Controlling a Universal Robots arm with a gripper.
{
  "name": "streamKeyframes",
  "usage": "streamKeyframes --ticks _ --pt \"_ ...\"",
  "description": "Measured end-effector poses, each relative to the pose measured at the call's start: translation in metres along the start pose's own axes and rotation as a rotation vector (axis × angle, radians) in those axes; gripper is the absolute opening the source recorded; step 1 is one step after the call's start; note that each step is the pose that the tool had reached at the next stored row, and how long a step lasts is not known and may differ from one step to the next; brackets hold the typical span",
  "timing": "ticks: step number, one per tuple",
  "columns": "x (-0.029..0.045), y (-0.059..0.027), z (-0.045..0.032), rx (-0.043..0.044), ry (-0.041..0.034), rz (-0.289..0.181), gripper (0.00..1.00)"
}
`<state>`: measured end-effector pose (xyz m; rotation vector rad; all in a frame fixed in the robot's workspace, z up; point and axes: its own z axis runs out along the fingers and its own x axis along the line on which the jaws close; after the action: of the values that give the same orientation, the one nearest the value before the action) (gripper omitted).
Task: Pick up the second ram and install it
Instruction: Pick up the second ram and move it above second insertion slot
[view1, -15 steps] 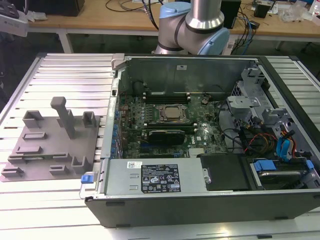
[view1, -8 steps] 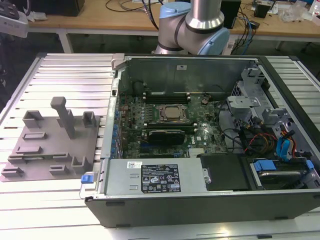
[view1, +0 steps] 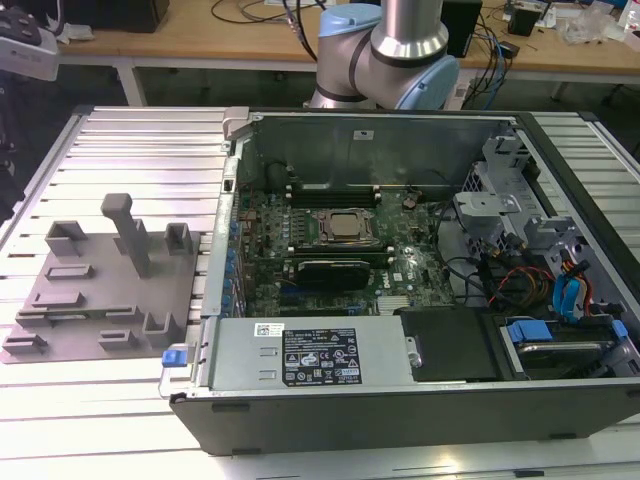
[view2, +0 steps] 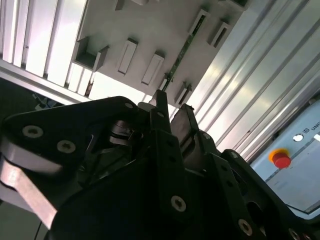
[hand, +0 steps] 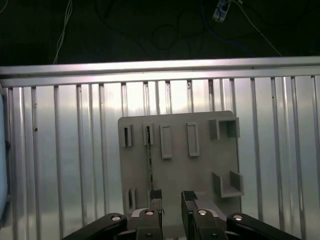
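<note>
The second ram (hand: 149, 160) is a thin green stick standing on edge in the grey holder tray (hand: 200, 170). It appears as a narrow green line (view2: 182, 50) in the second wrist view. My gripper (hand: 172, 196) hangs well above the tray, open, with nothing between its fingers (hand: 156, 196). One fingertip lines up close to the stick's near end, and the gap between the fingers sits a little to one side of it. In the second wrist view the gripper (view2: 172, 107) points at the tray (view2: 150, 30) from a distance.
The open computer case (view1: 400, 400) sits on the ribbed metal table (view1: 130, 150), with its motherboard (view1: 330, 250) and processor socket (view1: 345, 225) exposed. The grey tray (view1: 100, 300) with upright posts lies at the exterior view's left. A red stop button (view2: 281, 159) is off the table.
</note>
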<state>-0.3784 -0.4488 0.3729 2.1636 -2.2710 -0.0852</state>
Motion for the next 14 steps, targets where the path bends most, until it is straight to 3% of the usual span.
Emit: streamKeyframes --ticks 6,14 --pt "0.0006 -0.0007 0.0163 0.0000 -0.0001 0.000 0.28" --pt "0.0009 -0.0011 0.0244 0.0000 -0.0001 0.000 0.28"
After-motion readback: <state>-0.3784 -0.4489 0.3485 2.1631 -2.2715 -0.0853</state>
